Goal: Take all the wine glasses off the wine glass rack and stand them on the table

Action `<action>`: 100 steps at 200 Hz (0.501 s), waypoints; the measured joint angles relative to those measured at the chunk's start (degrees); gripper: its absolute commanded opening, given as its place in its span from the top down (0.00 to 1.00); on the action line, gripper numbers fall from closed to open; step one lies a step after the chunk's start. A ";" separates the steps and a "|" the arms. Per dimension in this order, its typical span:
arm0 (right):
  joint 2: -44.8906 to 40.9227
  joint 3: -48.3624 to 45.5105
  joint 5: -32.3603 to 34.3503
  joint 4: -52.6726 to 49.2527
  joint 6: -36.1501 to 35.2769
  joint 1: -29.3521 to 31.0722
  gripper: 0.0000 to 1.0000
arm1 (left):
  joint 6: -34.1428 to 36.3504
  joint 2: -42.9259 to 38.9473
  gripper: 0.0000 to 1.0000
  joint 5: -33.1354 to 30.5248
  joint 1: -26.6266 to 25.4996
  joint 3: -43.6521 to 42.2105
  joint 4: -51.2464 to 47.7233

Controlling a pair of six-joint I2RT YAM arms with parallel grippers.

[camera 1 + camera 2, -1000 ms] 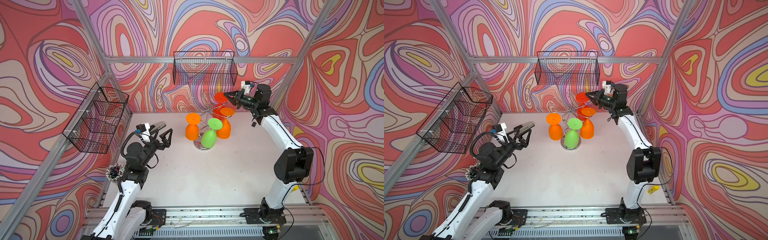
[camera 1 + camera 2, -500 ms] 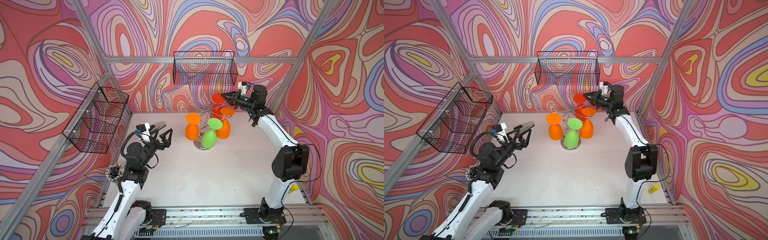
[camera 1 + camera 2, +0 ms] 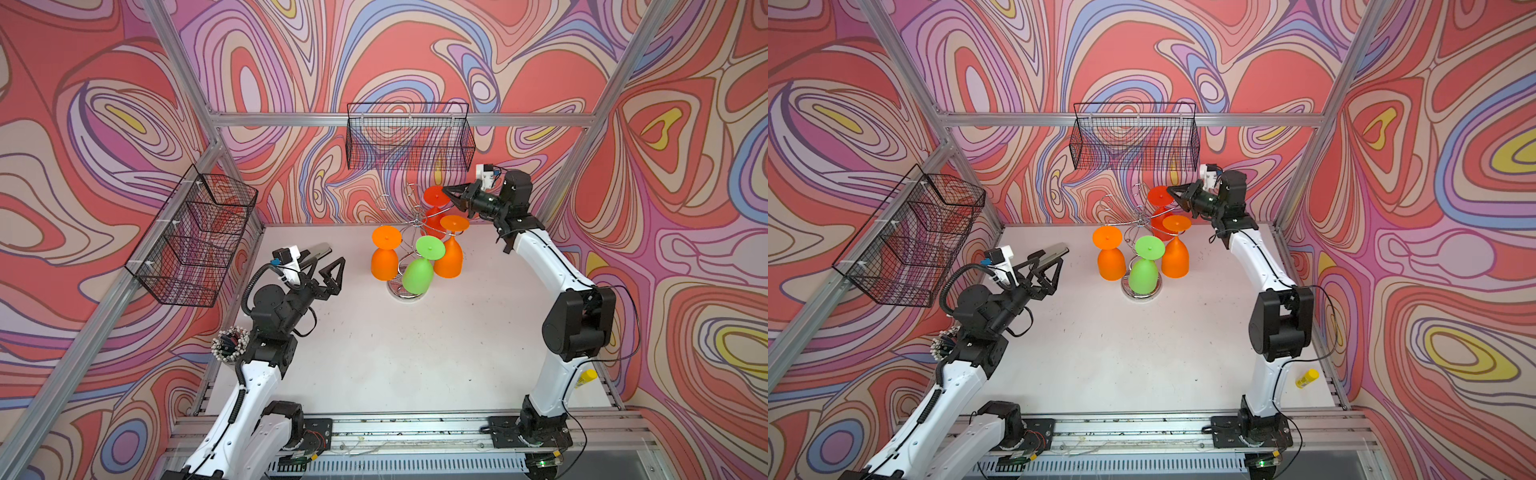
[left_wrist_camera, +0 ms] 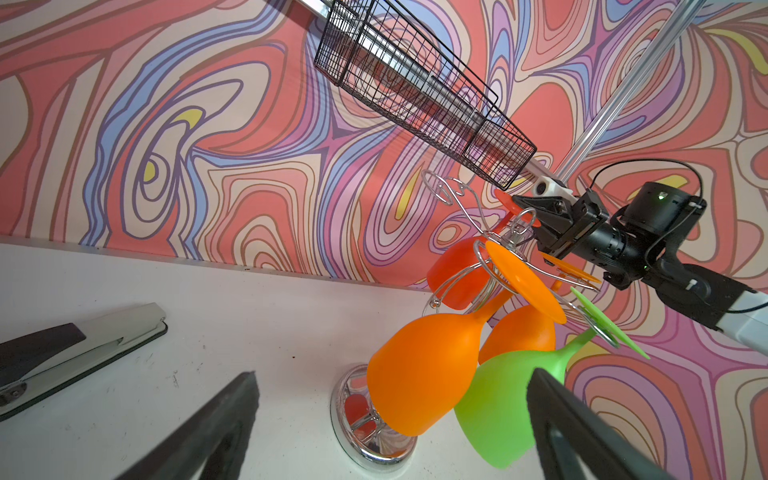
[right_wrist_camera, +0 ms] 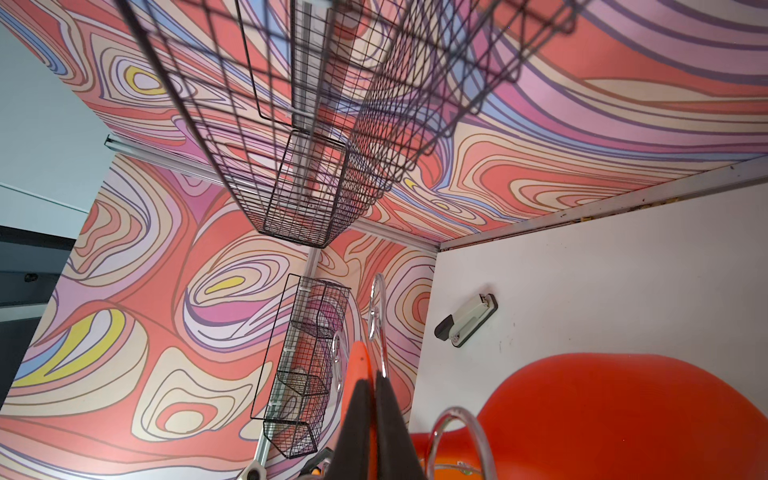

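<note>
Right wrist: right gripper (image 5: 371, 380) apparently pinching red wine glass (image 5: 623, 415) foot (arm outstretched).

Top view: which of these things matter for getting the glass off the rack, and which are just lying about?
In the job: wine glass rack; red wine glass, foot pinched by the shut right gripper; green glass and two orange glasses hanging alongside.

Lying about: stapler; small yellow item; two black wire baskets; open left gripper, idle.

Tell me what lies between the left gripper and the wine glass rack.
Nothing: in both top views only bare white table separates the open left gripper from the wine glass rack.
</note>
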 measured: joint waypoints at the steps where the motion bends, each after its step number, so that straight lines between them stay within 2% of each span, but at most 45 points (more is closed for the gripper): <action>1: 0.02 0.00 0.00 0.00 0.02 0.00 1.00 | 0.00 0.00 0.00 0.00 0.00 0.00 -0.02; 100: 0.90 2.80 1.51 -1.18 -1.25 0.26 1.00 | 0.00 0.00 0.00 0.00 0.00 0.00 -0.02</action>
